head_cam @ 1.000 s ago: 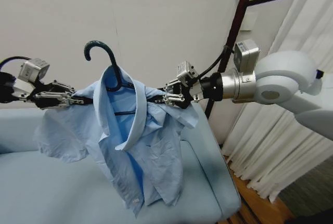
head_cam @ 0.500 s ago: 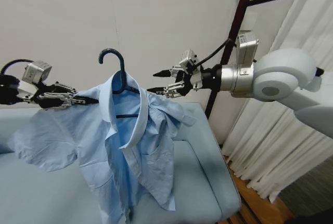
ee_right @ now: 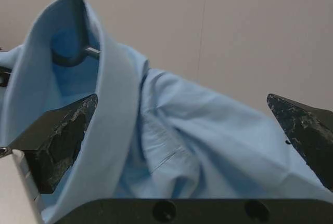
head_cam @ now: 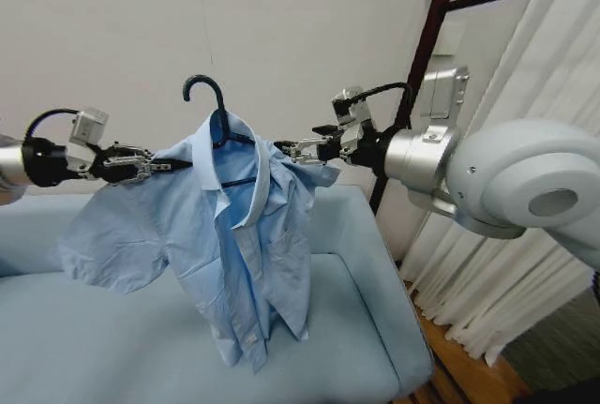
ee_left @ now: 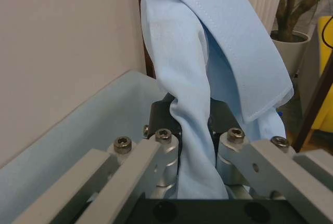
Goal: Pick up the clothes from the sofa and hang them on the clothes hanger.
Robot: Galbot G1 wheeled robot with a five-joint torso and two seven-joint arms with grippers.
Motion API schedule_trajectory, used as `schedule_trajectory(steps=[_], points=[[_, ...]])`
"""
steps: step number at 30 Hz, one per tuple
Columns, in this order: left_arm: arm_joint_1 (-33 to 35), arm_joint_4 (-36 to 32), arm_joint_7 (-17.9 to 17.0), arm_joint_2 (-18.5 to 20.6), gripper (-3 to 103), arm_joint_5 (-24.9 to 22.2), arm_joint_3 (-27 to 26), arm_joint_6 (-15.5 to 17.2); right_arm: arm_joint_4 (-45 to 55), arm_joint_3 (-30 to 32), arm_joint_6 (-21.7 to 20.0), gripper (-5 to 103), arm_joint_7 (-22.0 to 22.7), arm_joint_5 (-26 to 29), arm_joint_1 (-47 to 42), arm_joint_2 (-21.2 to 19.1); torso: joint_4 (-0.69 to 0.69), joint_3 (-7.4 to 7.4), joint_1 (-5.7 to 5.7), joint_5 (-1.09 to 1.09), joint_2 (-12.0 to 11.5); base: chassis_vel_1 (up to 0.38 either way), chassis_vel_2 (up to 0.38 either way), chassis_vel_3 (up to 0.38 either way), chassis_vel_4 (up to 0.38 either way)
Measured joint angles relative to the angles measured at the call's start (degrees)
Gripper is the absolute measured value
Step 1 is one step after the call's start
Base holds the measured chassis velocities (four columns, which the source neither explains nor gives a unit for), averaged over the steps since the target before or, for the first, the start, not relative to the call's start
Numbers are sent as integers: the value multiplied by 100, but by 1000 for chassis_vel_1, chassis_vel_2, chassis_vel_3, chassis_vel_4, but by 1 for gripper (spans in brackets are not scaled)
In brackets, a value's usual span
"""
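A light blue shirt hangs on a dark teal hanger, held in the air above the sofa. My left gripper is shut on the shirt's left shoulder; in the left wrist view the fabric is pinched between its fingers. My right gripper stands open at the shirt's right shoulder. In the right wrist view its dark pads sit far apart on either side of the collar and shoulder cloth, with the hanger's neck beyond.
A dark brown clothes rack rises at the right behind my right arm. White curtains hang at the far right over a wooden floor. A plain wall is behind the sofa.
My right gripper let go of the shirt's right shoulder and opened, then drew close to it again. The hanger and shirt shifted right and now hang straighter.
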Motion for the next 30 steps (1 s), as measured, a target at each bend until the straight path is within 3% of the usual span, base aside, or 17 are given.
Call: schedule_trajectory(steps=[3, 6, 13, 18, 30], points=[[-19, -102, -274, -40, 9, -111, 2, -2, 47, 117, 0, 100, 386, 325, -15, 171, 0, 0, 0, -1, 0, 0, 0, 0, 0], [-31, -175, -511, -50, 9, -217, 2, -1, -20, 133, 17, 100, 655, 288, -74, 423, 2, 0, 0, -1, 0, 0, 0, 0, 0], [-44, -233, -570, -3, 9, -250, 0, -1, -383, 76, 90, 100, 1066, 113, -180, 882, 3, 0, 0, 0, 0, 0, 0, 0, 0], [-42, -254, -634, -15, 9, -250, -1, -1, -470, 78, 251, 100, 1479, 325, -153, 1211, 3, 0, 0, -2, 0, 0, 0, 0, 0], [-34, -234, -707, -16, 9, -222, 1, -1, -290, -5, 210, 100, 1519, 307, -135, 1102, 0, 0, 0, 0, 0, 0, 0, 0, 0]])
